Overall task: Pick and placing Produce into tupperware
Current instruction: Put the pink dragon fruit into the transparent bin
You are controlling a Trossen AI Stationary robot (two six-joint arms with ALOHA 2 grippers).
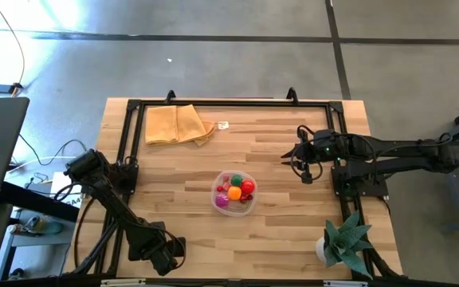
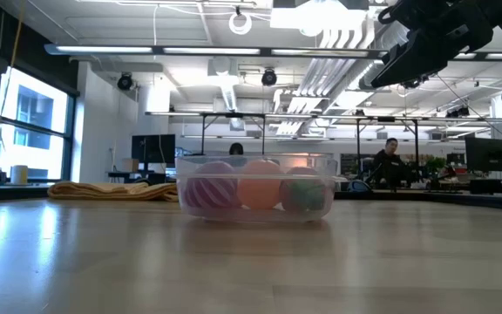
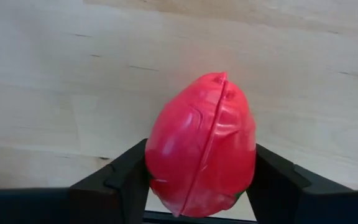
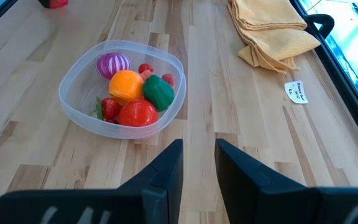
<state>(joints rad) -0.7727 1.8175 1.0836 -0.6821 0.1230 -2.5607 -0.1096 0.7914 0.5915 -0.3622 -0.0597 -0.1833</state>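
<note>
The tupperware [image 1: 233, 193] is a round clear tub in the middle of the table, seen also in the right wrist view [image 4: 73, 102] and the low view [image 2: 255, 187]. Several toys lie in it: a striped magenta one [image 4: 113, 63], an orange one [image 4: 126, 85], a green one [image 4: 159, 92] and a red one [image 4: 137, 113]. My left gripper [image 1: 168, 253] is near the table's near edge, left of the tub, and is shut on a red toy fruit [image 3: 201, 155]. My right gripper [image 1: 301, 157] hangs above the table right of the tub, its fingers [image 4: 166, 168] a narrow gap apart and holding nothing. My left gripper pinches the red toy fruit between its two fingers [image 3: 129, 174]. One finger is on each flank of the toy's wider lower half [image 3: 157, 171]. The moulded seam and the narrower tip [image 3: 219, 78] point away from the gripper. Whether the toy rests on the wood cannot be told.
A tan folded cloth [image 1: 178, 124] lies by the far edge, with a small paper tag [image 1: 224, 125] beside it. A spiky green potted plant [image 1: 345, 241] stands at the near right corner. A black frame [image 1: 213, 104] runs along the table's far side. Bare wood surrounds the tub.
</note>
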